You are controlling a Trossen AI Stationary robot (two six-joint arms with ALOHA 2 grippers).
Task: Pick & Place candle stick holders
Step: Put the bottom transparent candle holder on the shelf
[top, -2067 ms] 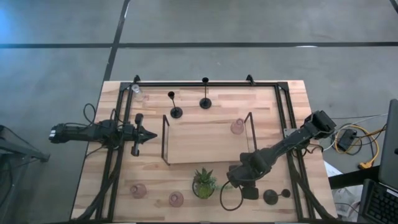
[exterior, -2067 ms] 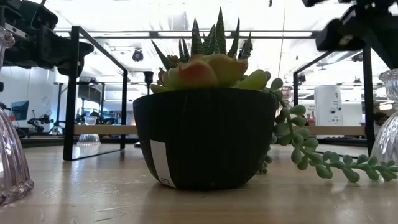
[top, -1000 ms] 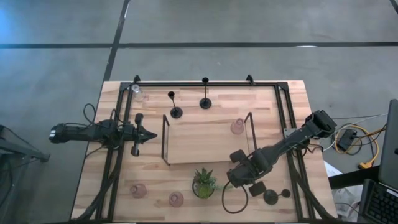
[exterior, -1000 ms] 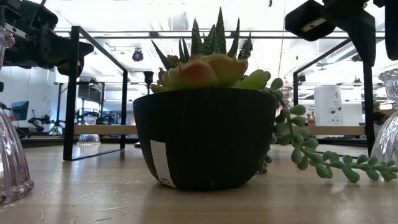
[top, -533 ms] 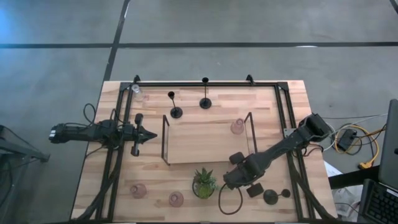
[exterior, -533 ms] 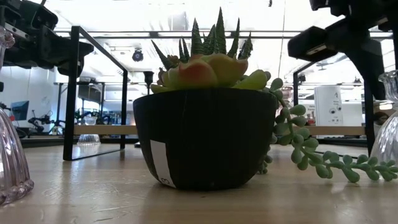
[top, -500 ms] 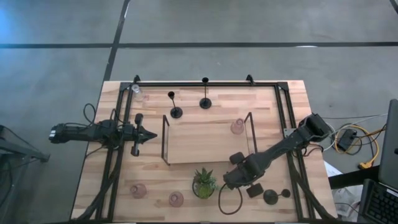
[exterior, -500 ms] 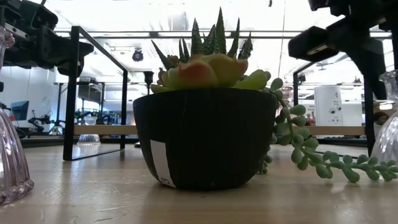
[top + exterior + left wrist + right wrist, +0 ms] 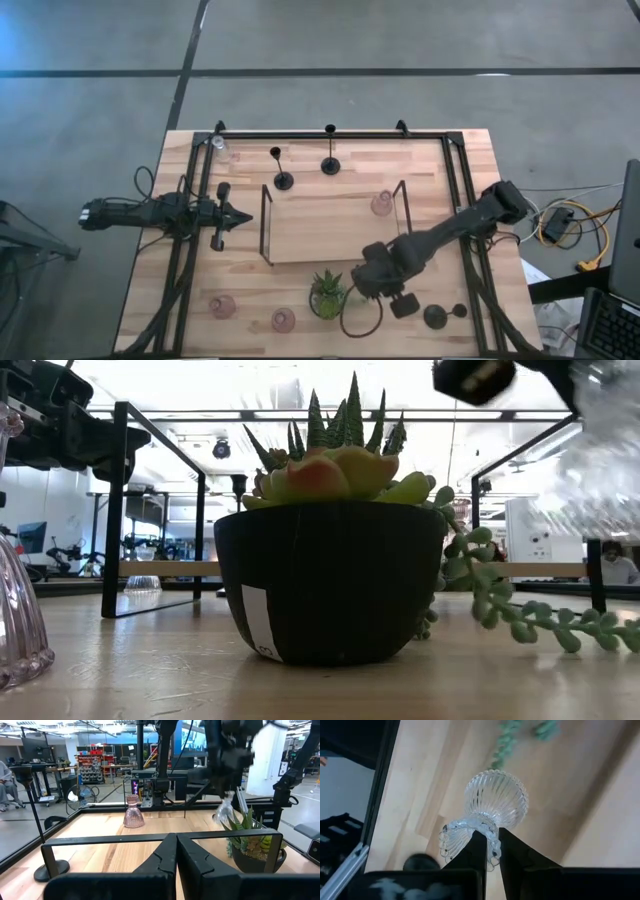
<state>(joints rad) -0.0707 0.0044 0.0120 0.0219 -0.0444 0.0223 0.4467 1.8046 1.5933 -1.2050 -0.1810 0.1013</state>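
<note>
My right gripper [image 9: 372,276] is shut on a clear ribbed glass candle holder [image 9: 495,800], held above the table just right of the potted plant [image 9: 328,295]. The holder shows blurred in the low view [image 9: 600,460] and below the gripper in the left wrist view [image 9: 225,812]. My left gripper [image 9: 236,213] is shut and empty at the table's left, outside the tray [image 9: 300,245]. Two black stemmed holders [image 9: 283,180] [image 9: 330,165] stand on their round bases behind the tray. A third [image 9: 436,317] stands near the front right. My right gripper pinches the clear holder's scalloped rim [image 9: 462,834] between its two fingers [image 9: 478,847]. The fingers come from above, pointing down. The holder hangs below them, lifted clear of the table, with its ribbed bulb [image 9: 496,795] away from the gripper.
A pink glass holder [image 9: 381,204] stands in the tray at its right end. Two more pink ones [image 9: 222,306] [image 9: 284,320] stand at the front left, and a clear one [image 9: 217,143] in the far left corner. A black frame [image 9: 330,134] runs around the table.
My right gripper has gone up and toward the table's left and far side, nearer the plant and tray. The clear glass holder, which stood on the table half a second ago, is now lifted clear.
</note>
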